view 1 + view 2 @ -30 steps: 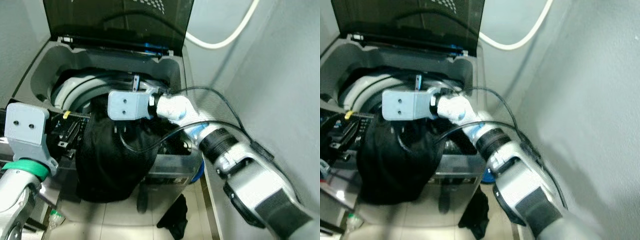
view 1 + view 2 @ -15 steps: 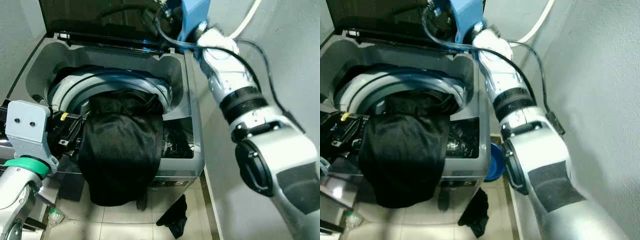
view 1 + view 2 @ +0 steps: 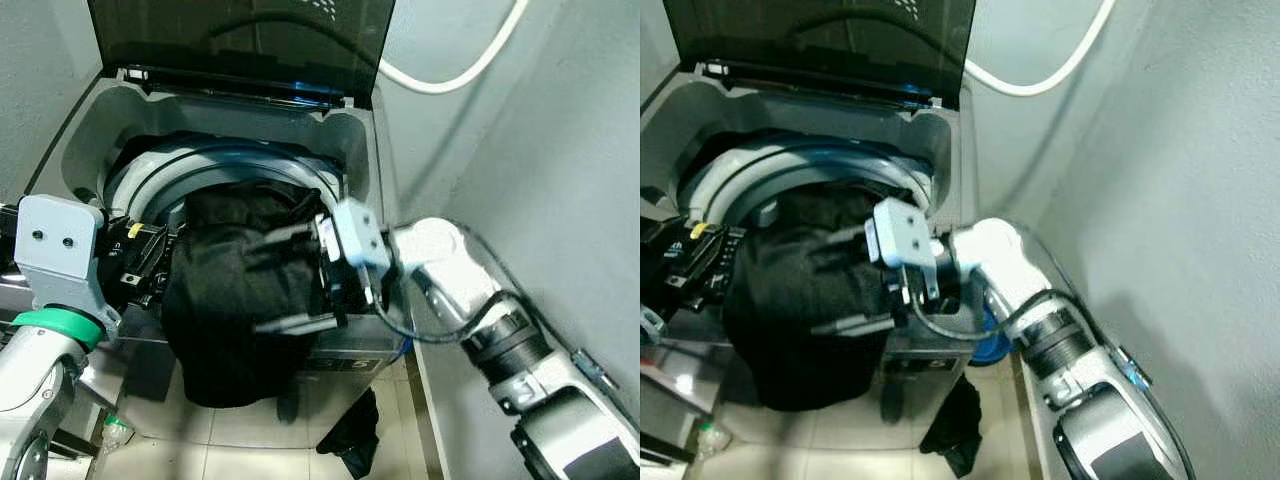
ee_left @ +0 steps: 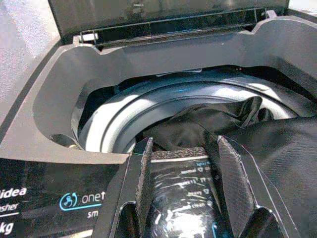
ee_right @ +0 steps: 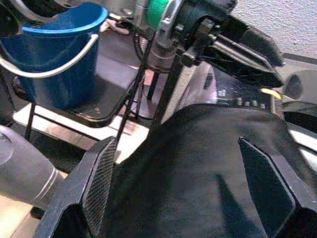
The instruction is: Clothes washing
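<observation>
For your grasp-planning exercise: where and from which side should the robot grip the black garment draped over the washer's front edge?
Grip the bunched fold of the black garment at the grey top-loading washer's rim, coming from the robot's right, as the open right gripper does. Most of the cloth hangs outside, so a hold there could lift it inward.

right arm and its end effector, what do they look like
The right arm is silver-white with a ribbed black band, dark grey panels lower down and a thin black cable looping alongside. Its end effector has a pale blue-grey block and two long black fingers. The left wrist carries a similar block with two holes above a green ring.
</observation>
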